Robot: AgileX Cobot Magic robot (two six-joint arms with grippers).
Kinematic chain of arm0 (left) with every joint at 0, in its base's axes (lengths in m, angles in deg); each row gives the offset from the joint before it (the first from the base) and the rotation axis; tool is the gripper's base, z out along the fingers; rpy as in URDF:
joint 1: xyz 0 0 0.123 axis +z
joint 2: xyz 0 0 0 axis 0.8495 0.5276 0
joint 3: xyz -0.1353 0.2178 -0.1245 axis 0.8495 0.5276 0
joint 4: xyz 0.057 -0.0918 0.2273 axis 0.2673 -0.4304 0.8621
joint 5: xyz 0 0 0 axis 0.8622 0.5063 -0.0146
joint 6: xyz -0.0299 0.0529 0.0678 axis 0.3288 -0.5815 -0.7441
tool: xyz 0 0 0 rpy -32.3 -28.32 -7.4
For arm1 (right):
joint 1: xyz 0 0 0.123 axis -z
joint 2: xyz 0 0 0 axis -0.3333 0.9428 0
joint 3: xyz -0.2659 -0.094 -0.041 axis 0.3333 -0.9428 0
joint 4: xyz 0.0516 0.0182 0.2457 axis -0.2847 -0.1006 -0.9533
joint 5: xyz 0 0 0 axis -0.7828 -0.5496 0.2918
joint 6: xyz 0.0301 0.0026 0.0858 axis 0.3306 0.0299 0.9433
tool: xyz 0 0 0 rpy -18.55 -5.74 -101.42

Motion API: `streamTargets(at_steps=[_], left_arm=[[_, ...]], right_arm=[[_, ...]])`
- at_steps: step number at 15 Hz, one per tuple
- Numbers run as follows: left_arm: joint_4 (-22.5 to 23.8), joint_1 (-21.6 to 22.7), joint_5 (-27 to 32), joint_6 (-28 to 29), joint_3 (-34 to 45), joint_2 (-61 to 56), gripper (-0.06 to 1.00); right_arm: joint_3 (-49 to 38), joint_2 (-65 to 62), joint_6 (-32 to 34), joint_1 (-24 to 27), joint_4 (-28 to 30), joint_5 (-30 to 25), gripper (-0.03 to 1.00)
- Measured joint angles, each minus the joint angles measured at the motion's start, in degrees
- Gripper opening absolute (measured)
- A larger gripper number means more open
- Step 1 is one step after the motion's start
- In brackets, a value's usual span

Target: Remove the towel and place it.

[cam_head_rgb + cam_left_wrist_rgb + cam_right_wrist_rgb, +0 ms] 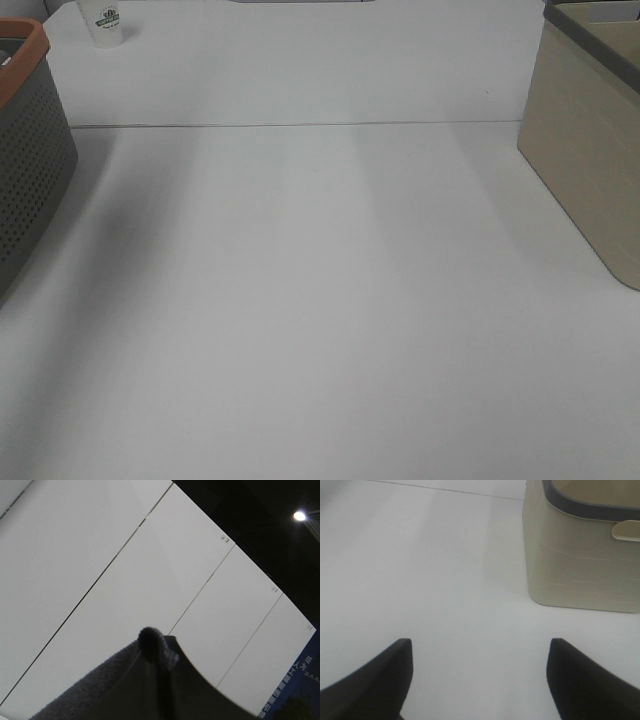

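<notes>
The towel (95, 690), dark charcoal and fuzzy, shows only in the left wrist view. A bunched fold of it is pinched at the tips of my left gripper (161, 655), which is shut on it. That view looks up past the cloth at pale panels, so the towel is lifted. My right gripper (480, 647) stands open above the bare white table (445, 580), with nothing between its dark fingers (390, 670). Neither arm nor the towel appears in the exterior high view.
A grey perforated basket (30, 170) with an orange rim stands at the left edge. A beige basket (590, 150) with a dark rim stands at the right, seen also as the beige basket (580, 555) ahead of my right gripper. A white cup (105, 22) sits at the back left.
</notes>
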Motion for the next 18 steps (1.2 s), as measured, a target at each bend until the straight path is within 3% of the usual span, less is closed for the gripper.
streamTargets(at_steps=[4, 8, 11, 15, 18], left_arm=[[0.9, -4.4, 4.0, -4.0, -1.8, 3.0, 0.00], [0.6, -13.6, 16.6, -19.0, -1.8, 5.4, 0.00], [-2.8, -17.8, 21.1, -26.1, -1.8, 6.9, 0.00], [-16.6, -19.7, 29.6, -41.9, -1.9, 9.2, 0.00], [-28.7, -19.7, 34.3, -55.3, -1.9, 11.2, 0.00]], right_arm=[[0.0, 0.0, 0.0, 0.0, 0.0, 0.0, 0.74], [0.0, 0.0, 0.0, 0.0, -0.5, 0.0, 0.74], [0.1, 0.1, -1.1, 0.0, -2.8, 0.0, 0.74], [2.3, 7.7, -6.3, 0.0, -12.5, 2.6, 0.74], [2.6, 15.4, -15.5, 0.0, -21.5, 7.2, 0.67]])
